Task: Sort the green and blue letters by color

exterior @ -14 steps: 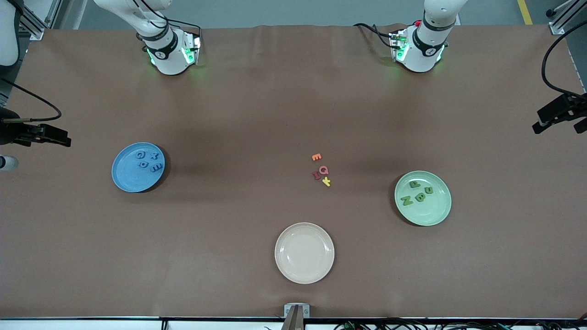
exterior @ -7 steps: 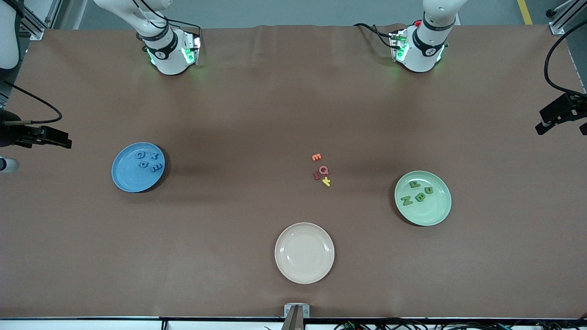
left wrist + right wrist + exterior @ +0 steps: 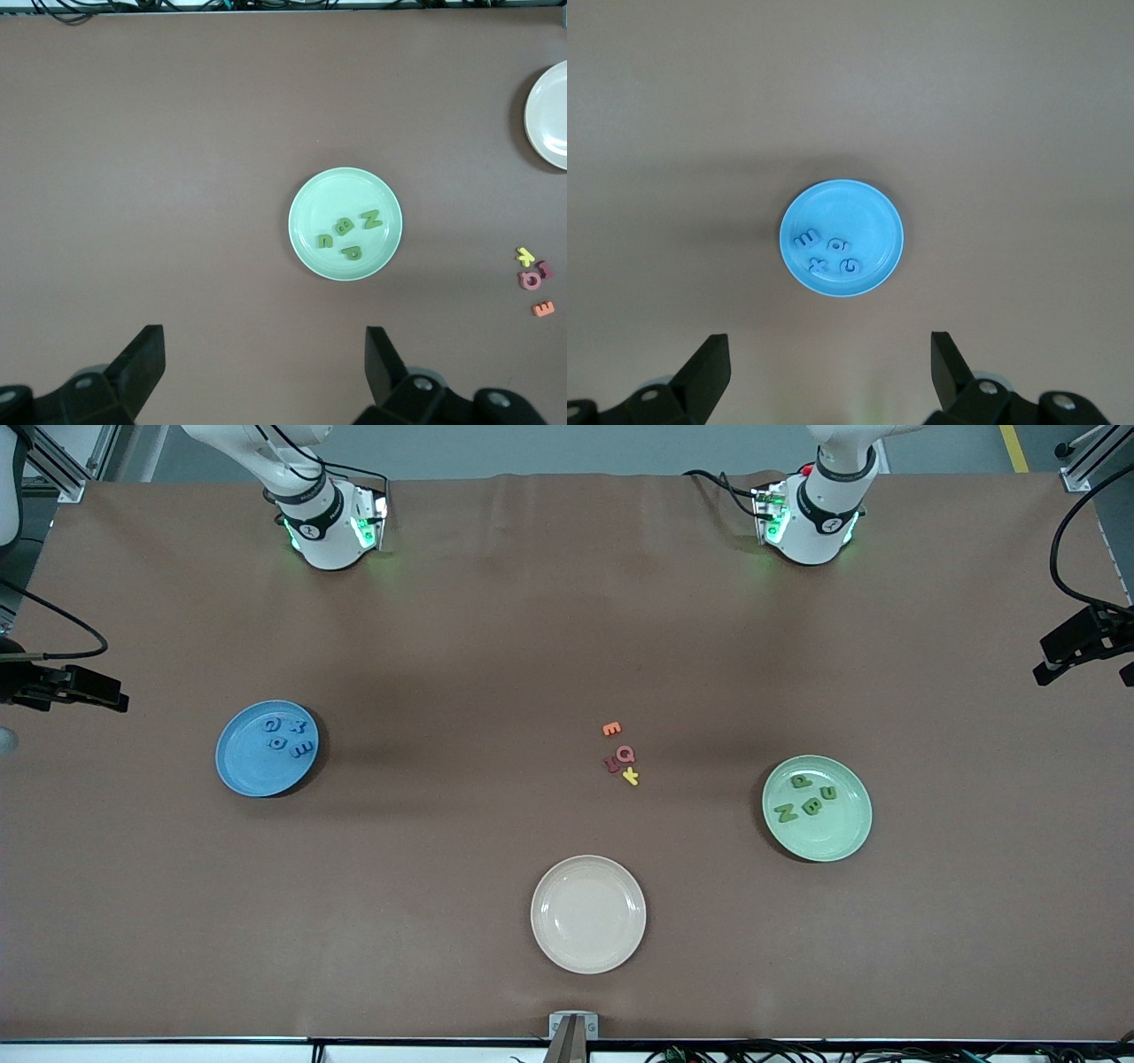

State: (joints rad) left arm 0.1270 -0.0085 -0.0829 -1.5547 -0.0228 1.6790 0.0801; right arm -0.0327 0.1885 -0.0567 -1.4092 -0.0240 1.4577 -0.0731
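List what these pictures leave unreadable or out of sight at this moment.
- Front view: both claws are partly cut off by the side edges.
- Front view: the blue letters are too small and too close in colour to the blue plate to read surely.
- Left wrist view: the white plate is cut by the edge.

Both arms wait raised, left end effector [image 3: 261, 376] and right end effector [image 3: 828, 376] spread wide, empty.
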